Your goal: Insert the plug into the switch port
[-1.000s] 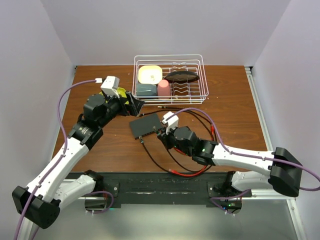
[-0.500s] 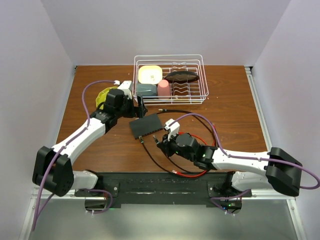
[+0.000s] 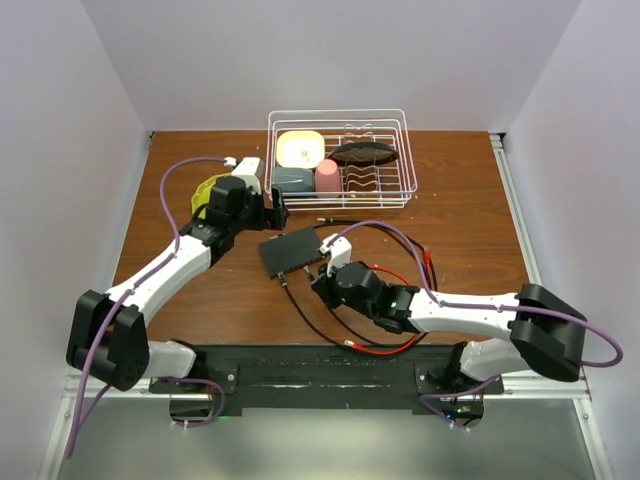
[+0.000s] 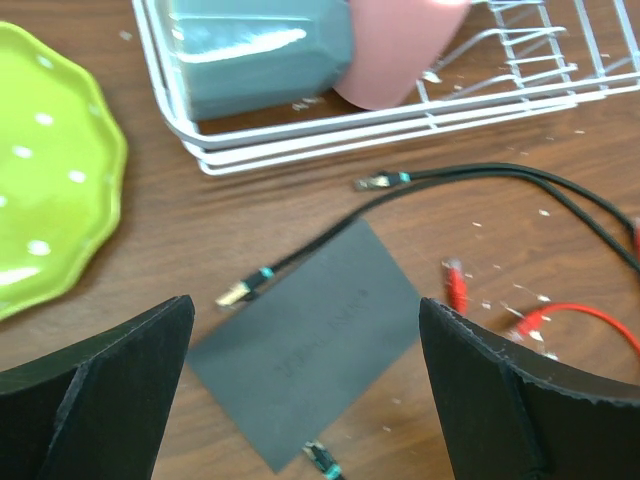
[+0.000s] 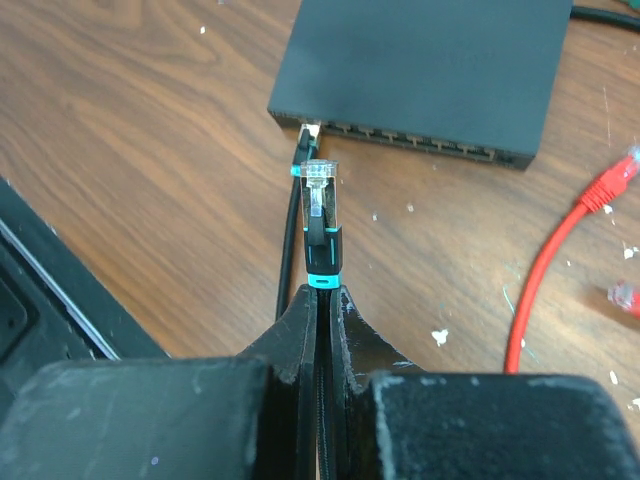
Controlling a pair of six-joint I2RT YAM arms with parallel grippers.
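The right gripper [image 5: 322, 295], fingers clamped on the plug [image 5: 320, 205], holds it just short of the switch [image 5: 430, 70], so next comes aligning it with a free port [image 5: 420, 140] (the left gripper [image 4: 305, 380] hovers above, fingers wide apart).

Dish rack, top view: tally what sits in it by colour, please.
Pale yellow dish: 1
Blue-grey container: 1
Pink cup: 1
Dark oval dish: 1
Total in the dish rack: 4
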